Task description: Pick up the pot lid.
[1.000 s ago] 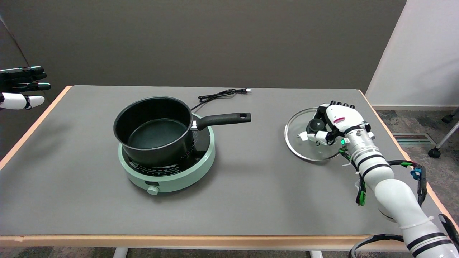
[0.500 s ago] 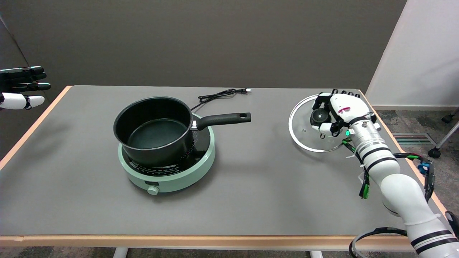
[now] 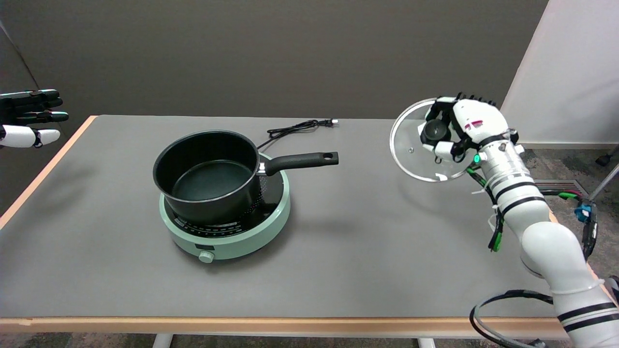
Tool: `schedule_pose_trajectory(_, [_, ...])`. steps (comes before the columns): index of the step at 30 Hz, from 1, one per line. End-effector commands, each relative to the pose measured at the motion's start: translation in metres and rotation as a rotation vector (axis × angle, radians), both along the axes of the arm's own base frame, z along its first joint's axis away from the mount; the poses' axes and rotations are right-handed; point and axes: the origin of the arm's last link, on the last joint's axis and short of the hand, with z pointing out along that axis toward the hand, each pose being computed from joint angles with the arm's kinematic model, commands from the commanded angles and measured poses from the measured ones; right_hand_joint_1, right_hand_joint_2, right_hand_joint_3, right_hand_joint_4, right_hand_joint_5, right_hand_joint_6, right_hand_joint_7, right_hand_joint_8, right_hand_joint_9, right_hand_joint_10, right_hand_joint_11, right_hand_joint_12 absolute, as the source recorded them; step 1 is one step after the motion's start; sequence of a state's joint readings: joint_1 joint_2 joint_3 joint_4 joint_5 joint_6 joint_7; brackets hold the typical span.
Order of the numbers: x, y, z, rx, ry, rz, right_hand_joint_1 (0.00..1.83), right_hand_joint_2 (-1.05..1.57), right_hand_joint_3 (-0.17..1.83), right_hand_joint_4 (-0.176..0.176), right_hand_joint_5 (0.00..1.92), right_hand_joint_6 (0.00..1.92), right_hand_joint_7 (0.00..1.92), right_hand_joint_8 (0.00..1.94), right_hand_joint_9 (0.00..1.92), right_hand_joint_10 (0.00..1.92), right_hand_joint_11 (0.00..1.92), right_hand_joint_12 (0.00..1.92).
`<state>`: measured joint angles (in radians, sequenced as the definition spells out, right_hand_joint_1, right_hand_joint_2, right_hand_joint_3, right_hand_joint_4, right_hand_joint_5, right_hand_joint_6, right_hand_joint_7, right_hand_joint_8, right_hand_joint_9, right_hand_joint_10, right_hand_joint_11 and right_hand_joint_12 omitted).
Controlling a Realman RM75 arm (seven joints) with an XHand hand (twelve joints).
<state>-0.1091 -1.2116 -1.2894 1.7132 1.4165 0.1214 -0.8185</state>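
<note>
glass lid (image 3: 416, 157), stiff and smooth, likely slippery and breakable; black knob (image 3: 434, 129) at its middle the sound place to grip. held there now by right robot hand (image 3: 459, 133), fingers wrapped round the knob, lid tilted in the air above the far right of the worktop (image 3: 338, 241), clear of the surface. pot (image 3: 208, 174) well apart to the left, open, on a green hotplate (image 3: 227, 232), handle pointing right. black cord (image 3: 295, 128) behind. nothing between lid and pot.

The robot hand (image 3: 464, 130) hides part of the pot lid's (image 3: 413, 145) knob.
</note>
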Motion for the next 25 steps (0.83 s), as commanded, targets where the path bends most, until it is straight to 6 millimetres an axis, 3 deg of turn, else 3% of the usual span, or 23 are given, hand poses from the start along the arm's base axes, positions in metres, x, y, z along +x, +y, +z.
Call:
schedule_pose_trajectory(1, [0.056,-0.017,-0.019,0.092,-0.024,0.166,1.34,0.91,0.63,0.043,0.67,1.0,0.8,1.47,0.65,1.92,0.56,1.91])
schedule_pose_trajectory(11, [0.096,-0.056,-0.056,0.246,0.0,0.241,1.34,0.9,0.63,0.052,0.68,1.0,0.81,1.46,0.67,1.92,0.56,1.92])
schedule_pose_trajectory(20, [0.112,-0.095,-0.098,0.394,-0.021,0.244,1.34,0.89,0.65,0.05,0.68,1.01,0.82,1.45,0.68,1.92,0.56,1.92])
schedule_pose_trajectory(25, [0.108,-0.111,-0.117,0.443,-0.108,0.235,1.34,0.88,0.66,0.053,0.68,1.03,0.83,1.45,0.7,1.92,0.56,1.92])
